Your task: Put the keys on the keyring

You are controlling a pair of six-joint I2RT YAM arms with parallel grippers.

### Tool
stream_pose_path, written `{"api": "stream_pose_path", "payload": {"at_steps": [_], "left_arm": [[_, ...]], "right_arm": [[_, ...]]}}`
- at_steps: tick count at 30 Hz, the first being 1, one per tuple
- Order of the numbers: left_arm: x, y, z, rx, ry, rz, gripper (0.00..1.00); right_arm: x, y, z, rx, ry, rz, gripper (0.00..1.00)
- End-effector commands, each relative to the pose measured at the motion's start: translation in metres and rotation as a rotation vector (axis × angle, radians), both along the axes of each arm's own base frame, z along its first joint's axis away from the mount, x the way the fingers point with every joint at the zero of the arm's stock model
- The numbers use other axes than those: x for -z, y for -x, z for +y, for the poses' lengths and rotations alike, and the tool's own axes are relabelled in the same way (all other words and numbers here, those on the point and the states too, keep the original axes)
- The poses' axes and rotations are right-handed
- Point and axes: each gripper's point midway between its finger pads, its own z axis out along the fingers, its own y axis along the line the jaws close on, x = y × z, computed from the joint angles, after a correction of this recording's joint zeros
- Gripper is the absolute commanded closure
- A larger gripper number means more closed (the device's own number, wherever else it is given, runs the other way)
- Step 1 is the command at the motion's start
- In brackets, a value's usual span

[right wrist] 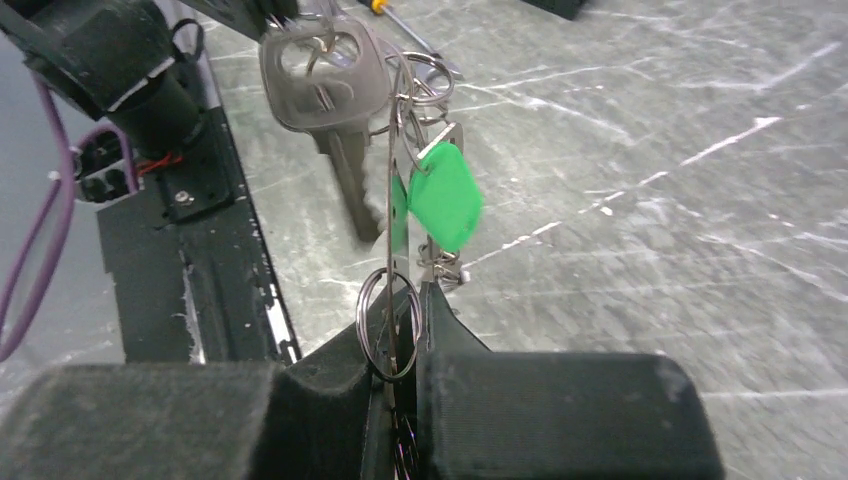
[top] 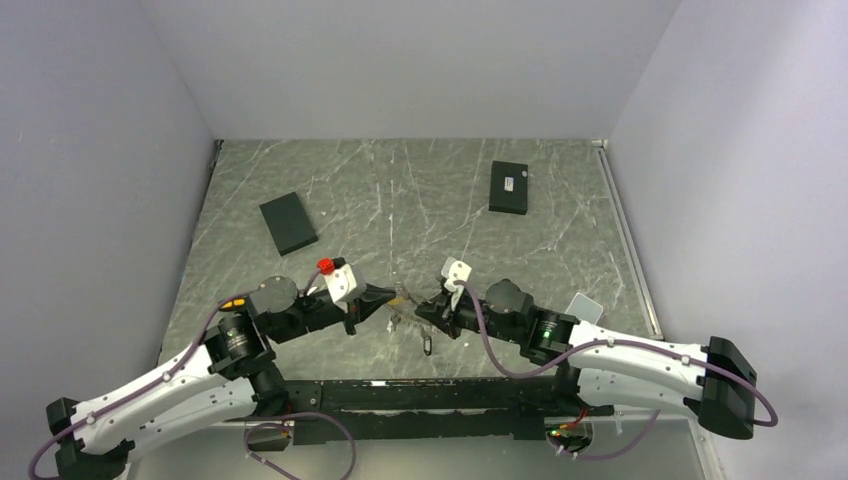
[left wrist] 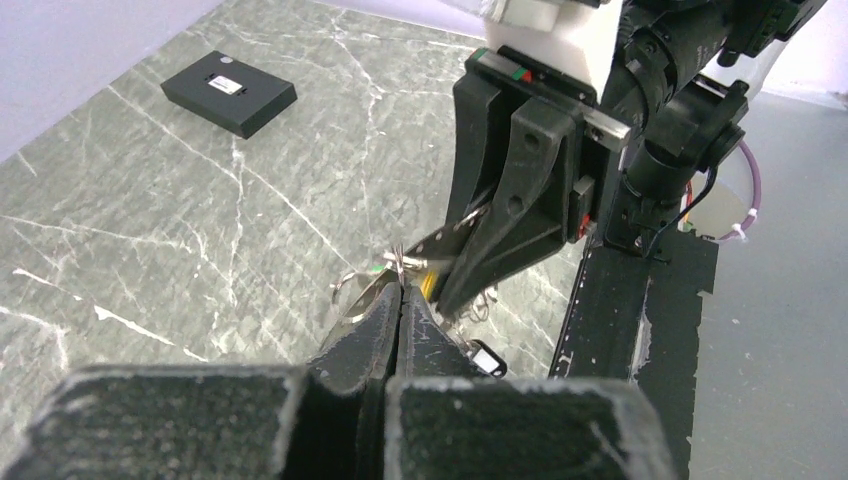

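The keyring (right wrist: pixel 392 215), a thin silver loop, hangs stretched between both grippers well above the table. It carries a large silver key (right wrist: pixel 325 75), a green tag (right wrist: pixel 445 195) and small split rings (right wrist: pixel 390 325). My right gripper (right wrist: pixel 418 292) is shut on the loop's lower end. My left gripper (left wrist: pixel 403 290) is shut on the loop's other end, a little way from the right gripper's fingers (left wrist: pixel 520 190). In the top view the two grippers (top: pixel 392 294) (top: pixel 428 305) nearly meet at the table's near middle, with the key bunch (top: pixel 406 298) between them. A yellow bit (left wrist: pixel 430 285) shows behind the fingertips.
A small black oval tag (top: pixel 428 345) (left wrist: pixel 484 358) lies on the table under the bunch. Two black boxes (top: pixel 288 222) (top: pixel 509 187) lie farther back. A screwdriver shaft (right wrist: pixel 405 30) lies beyond the keys. The black base rail (top: pixel 430 395) runs along the near edge.
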Motion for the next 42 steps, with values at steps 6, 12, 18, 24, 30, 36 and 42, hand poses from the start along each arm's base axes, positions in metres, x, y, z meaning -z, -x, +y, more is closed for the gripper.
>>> {"api": "stream_pose_path", "payload": {"at_steps": [6, 12, 18, 24, 30, 36, 42], "left_arm": [[-0.008, 0.003, 0.019, -0.059, 0.04, 0.021, 1.0], [-0.002, 0.001, 0.014, -0.051, 0.006, 0.038, 1.0], [0.005, -0.003, 0.002, -0.031, -0.024, 0.044, 1.0], [0.009, -0.003, 0.0, -0.022, -0.062, 0.047, 1.0], [0.007, -0.006, -0.004, -0.009, -0.062, 0.003, 1.0], [-0.003, -0.009, -0.006, -0.015, -0.028, -0.037, 1.0], [-0.02, -0.012, -0.008, -0.044, 0.136, -0.044, 1.0]], "right_arm": [[-0.05, -0.022, -0.02, 0.132, -0.017, -0.109, 1.0], [-0.058, -0.014, -0.012, 0.057, 0.016, -0.154, 1.0], [-0.05, -0.016, -0.012, 0.107, 0.165, -0.259, 1.0], [-0.065, -0.014, -0.017, 0.106, 0.149, -0.329, 1.0], [-0.069, -0.005, -0.012, 0.043, 0.135, -0.355, 1.0], [-0.052, -0.002, -0.004, 0.003, 0.198, -0.352, 1.0], [-0.055, -0.01, 0.0, 0.057, 0.153, -0.359, 1.0]]}}
